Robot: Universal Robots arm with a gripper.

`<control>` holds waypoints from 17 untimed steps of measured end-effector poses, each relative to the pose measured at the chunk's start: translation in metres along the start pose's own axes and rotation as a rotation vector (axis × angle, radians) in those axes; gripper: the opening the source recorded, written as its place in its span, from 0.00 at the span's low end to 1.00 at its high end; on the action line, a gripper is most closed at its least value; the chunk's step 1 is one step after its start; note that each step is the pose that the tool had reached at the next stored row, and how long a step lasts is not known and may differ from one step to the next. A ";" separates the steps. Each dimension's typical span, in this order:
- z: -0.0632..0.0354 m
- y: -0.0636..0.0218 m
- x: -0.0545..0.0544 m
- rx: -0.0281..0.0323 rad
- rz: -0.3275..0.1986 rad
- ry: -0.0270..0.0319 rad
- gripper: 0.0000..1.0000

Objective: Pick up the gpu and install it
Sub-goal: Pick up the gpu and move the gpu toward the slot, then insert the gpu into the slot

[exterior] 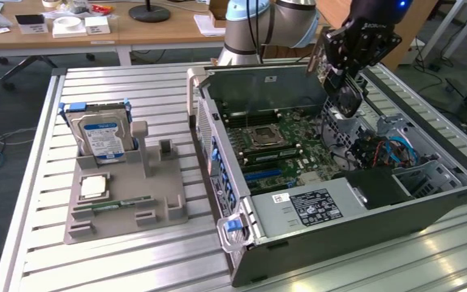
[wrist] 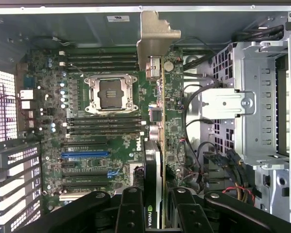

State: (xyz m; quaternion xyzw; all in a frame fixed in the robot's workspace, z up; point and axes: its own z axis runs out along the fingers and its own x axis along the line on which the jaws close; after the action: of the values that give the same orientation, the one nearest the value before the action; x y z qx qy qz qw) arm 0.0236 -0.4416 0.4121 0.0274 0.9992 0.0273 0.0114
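Grips the gpu (wrist: 154, 165) edge-on in a part-closed claw (wrist: 157, 206), hanging above the motherboard (wrist: 111, 145) inside the open case (exterior: 339, 237), not yet seated. Risks coming down askew through slight tilt in the grip, scraping board parts, or snagging the loose cables (exterior: 388, 149) nearby. Could also catch the silver bracket (wrist: 155, 34) on the case wall.

Exterior high, oblique — wrist close overhead — shared motherboard (exterior: 290, 155)
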 end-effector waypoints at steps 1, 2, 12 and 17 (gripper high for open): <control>0.0001 0.0001 -0.001 0.0001 0.000 0.0000 0.27; 0.0002 0.0001 -0.003 0.0000 0.000 0.0000 0.27; 0.0010 0.0011 -0.020 0.0000 0.000 0.0000 0.27; 0.0010 0.0011 -0.020 0.0000 0.000 0.0000 0.27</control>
State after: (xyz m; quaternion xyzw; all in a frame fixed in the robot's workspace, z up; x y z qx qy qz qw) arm 0.0438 -0.4415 0.4115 0.0274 0.9992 0.0272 0.0114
